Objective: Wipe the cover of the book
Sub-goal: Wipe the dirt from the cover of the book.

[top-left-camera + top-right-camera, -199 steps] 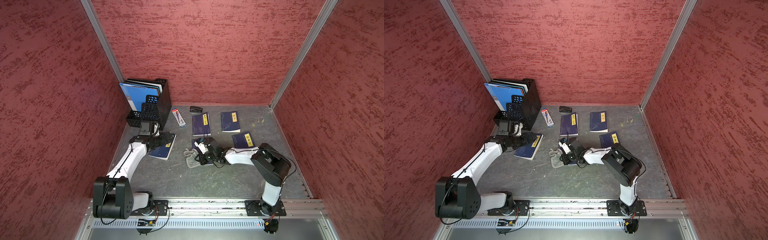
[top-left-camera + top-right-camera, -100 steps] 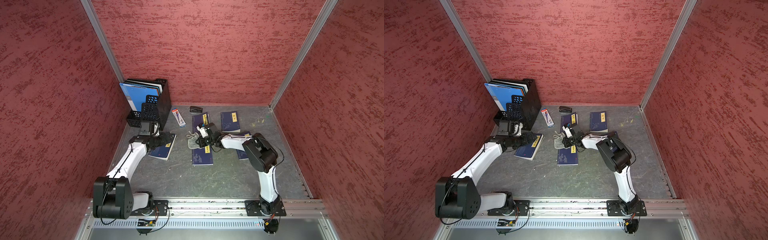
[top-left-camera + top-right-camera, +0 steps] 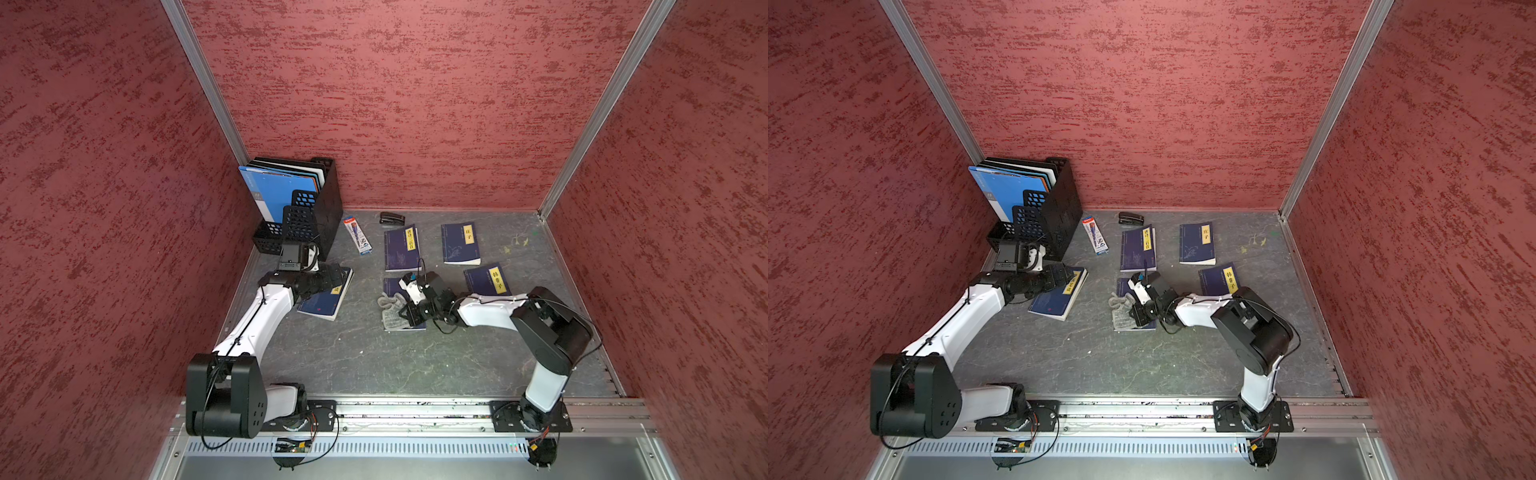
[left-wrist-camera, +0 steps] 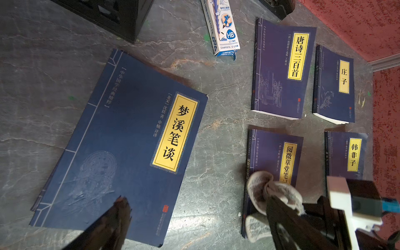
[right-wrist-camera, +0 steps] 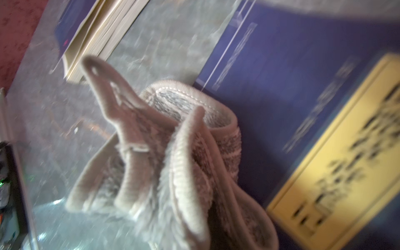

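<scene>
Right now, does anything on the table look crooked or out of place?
The large blue book and the smaller one at the right, 韩非子, lie turned at an angle, while the other smaller books lie fairly straight. The grey cloth in the right gripper is bunched and hangs slightly past the edge of the book under it. Nothing looks spilled or torn.

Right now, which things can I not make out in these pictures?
Right gripper fingertips: buried in the grey cloth, right wrist view.
Cloth-covered book title: motion-blurred there; cloth covers its end, left wrist view.
Stapler: tiny in both top views; cut off by edge, left wrist view.
</scene>
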`<act>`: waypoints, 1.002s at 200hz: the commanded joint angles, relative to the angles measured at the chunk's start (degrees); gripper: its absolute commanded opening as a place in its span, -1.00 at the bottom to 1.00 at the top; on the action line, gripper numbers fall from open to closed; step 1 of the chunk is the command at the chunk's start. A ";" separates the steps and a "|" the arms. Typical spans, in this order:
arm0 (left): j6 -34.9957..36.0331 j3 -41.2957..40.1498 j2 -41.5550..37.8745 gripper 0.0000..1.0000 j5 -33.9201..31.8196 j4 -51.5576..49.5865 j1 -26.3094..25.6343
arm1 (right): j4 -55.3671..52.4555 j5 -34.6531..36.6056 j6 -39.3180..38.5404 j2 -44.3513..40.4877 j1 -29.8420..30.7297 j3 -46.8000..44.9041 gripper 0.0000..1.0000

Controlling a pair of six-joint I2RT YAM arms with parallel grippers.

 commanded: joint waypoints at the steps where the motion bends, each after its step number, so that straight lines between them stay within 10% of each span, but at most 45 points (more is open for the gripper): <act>1: 0.36 1.69 0.66 0.98 0.10 1.42 -0.47 | -6.90 3.05 2.58 2.79 -0.99 -3.03 -0.84; 94: 0.00 1.44 0.69 0.98 -2.06 0.94 -3.82 | -11.41 7.30 -1.45 16.62 -10.57 17.67 -0.84; 200: 0.18 4.33 3.77 0.98 -3.74 0.75 -6.12 | -5.84 4.84 11.20 -2.06 0.01 -9.05 -0.84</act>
